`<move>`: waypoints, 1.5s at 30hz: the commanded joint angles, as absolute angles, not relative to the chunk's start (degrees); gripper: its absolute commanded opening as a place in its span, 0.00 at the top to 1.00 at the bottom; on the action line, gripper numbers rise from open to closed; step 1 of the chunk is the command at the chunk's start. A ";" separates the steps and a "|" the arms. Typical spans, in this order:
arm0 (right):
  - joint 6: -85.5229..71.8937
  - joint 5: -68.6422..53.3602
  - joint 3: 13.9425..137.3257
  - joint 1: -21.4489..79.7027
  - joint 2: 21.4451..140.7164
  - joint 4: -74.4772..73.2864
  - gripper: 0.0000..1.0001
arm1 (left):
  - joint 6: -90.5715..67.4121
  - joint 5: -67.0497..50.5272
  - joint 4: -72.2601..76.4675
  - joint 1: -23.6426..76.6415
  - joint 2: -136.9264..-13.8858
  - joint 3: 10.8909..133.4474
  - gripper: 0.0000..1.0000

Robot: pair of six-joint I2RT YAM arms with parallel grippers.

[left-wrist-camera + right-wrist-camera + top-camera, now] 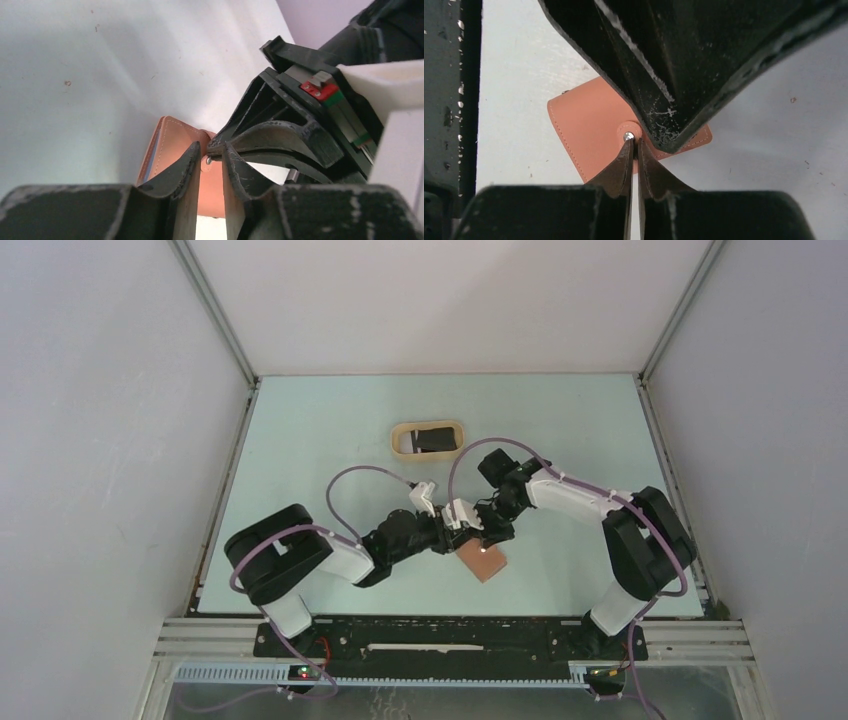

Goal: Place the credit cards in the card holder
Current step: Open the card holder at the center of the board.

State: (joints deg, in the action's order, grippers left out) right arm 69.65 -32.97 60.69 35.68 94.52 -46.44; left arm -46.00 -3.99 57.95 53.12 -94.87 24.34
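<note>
Pale table [320, 440]: one card holder [584, 125]; left end effector [211, 148] is closing on it, right end effector [634, 143] pinches snap [628, 135].

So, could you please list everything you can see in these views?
card holder: one, reddish-brown, on the table's near centre, at both grippers.
credit cards: count unclear, dark, in the tray.
tray: one, tan, oval, far centre.
table: one, pale blue-green.
walls: white, around the table.
left gripper: one, black, fingers either side of the card holder's tab.
right gripper: one, black, tips pinched at the card holder's snap.
</note>
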 commanded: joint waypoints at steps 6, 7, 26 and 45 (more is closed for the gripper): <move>71.34 -30.14 58.63 37.58 95.66 -45.97 0.72 | -46.12 -2.37 54.05 53.44 -101.67 29.68 0.89; 71.77 -30.07 58.44 37.73 95.66 -46.08 0.70 | -46.45 -2.42 54.05 53.46 -102.32 29.82 0.90; 78.27 -21.58 52.08 41.18 94.40 -42.20 0.87 | -50.67 3.81 50.36 53.35 -103.40 29.00 1.00; 88.40 -39.69 50.89 32.68 81.75 -50.50 1.00 | -50.95 4.83 48.22 52.69 -103.78 30.01 1.00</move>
State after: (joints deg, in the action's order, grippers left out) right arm 85.21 -31.51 51.57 36.03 86.43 -43.40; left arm -51.83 1.39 52.69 53.49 -103.00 28.82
